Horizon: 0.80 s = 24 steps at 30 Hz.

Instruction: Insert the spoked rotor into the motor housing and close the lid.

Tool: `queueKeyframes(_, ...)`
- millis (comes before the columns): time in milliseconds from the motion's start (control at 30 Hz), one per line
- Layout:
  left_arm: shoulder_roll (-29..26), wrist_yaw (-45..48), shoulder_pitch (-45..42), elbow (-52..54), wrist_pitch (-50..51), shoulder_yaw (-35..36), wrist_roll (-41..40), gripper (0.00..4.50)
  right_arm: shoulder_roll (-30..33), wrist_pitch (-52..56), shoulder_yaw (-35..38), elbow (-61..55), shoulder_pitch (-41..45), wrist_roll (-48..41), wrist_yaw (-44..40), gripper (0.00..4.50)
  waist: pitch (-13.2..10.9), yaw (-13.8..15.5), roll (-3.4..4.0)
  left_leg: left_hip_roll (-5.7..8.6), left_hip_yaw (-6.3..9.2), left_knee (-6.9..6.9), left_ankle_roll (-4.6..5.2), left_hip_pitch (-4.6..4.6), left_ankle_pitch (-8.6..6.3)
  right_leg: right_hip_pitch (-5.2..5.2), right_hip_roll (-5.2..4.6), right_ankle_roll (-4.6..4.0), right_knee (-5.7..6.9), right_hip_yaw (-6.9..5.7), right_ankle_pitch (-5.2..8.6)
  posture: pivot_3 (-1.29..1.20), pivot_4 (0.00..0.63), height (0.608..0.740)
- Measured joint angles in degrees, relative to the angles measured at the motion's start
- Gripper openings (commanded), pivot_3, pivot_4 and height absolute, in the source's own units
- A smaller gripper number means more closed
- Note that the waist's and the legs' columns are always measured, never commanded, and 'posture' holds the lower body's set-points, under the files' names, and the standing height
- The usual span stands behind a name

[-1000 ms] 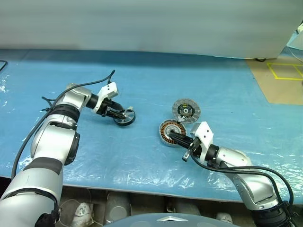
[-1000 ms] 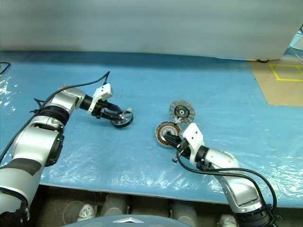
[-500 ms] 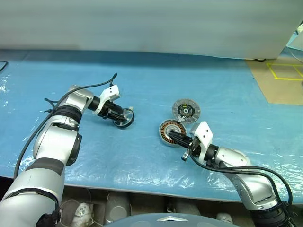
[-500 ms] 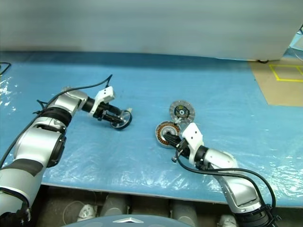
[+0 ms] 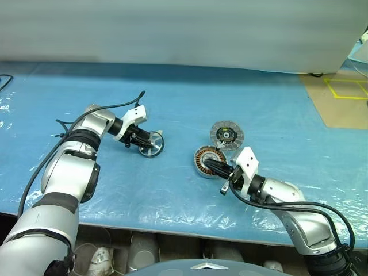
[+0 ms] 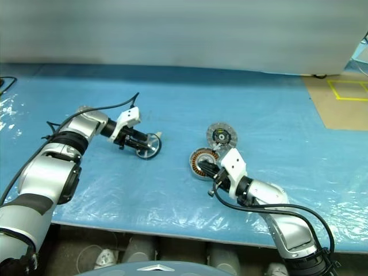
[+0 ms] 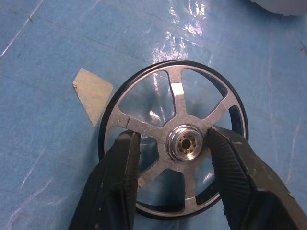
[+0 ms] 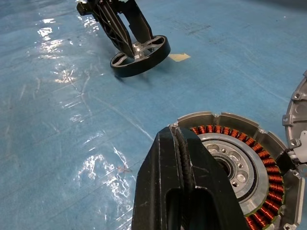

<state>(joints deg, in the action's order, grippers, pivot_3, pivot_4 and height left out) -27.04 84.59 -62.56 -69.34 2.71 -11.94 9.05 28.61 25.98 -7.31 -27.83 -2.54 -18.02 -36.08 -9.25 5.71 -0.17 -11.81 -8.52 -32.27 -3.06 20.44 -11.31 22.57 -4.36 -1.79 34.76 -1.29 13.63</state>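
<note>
The spoked rotor [image 7: 173, 143] is seen tilted above the blue plastic-covered table [image 5: 190, 98], over on the robot's left side. It's a bright silver wheel with six flat spokes running to a round hub, open gaps between them, and a dark outer rim. The left gripper [image 7: 173, 151] is set over it with its two black fingers poked down through the gaps on either side of the hub; whether the hub is actually pinched can't be told. A small tan scrap [image 7: 93, 92] is stuck to the sheet just beside the wheel.

The motor housing [image 8: 240, 158] is parked well apart to the right, copper windings ringed inside a silver rim. The right gripper [image 8: 184, 158] is pressed together, its tips right over the housing's near edge. The lid [image 5: 226, 134] is laid just behind the housing, ribbed face up, dark centre with yellow marks.
</note>
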Motion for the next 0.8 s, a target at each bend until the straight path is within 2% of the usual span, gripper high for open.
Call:
queueKeyframes(233,1.57,5.79,0.07,0.03,3.42,1.92,-3.49,1.85,1.19,0.82,6.22,-0.12,-1.02,-2.63,-0.05,0.0,-0.07,0.18,-0.11,0.01,0.02,0.03,0.0,0.37,0.01,0.32,0.02,0.02,0.0,-0.03,-0.02,0.0,0.15,0.74)
queueKeyframes(433,3.73,7.14,-1.05,4.13,9.89,1.32,-13.54,1.85,3.45,1.3,13.26,-1.04,-5.39,-4.15,0.35,0.0,-0.1,0.27,-0.16,0.01,0.05,0.08,0.0,0.58,0.01,0.5,0.03,0.21,0.0,-0.1,-0.13,0.0,0.15,0.74)
queueKeyframes(667,7.09,7.21,0.11,13.06,14.77,-2.26,-24.07,1.85,3.88,1.21,15.14,-2.56,-10.11,-3.97,1.33,0.0,-0.1,-0.08,-0.16,0.01,0.03,0.09,0.0,0.57,0.0,0.5,0.04,0.21,0.0,-0.08,-0.13,0.0,0.15,0.74)
queueKeyframes(800,8.9,7.24,1.57,15.75,15.56,-3.88,-27.03,1.85,3.88,1.18,15.22,-3.22,-11.6,-3.84,1.52,0.0,-0.11,-0.02,-0.16,0.02,0.03,0.06,0.01,0.57,0.01,0.49,0.03,0.21,0.0,-0.08,-0.13,0.0,0.15,0.74)
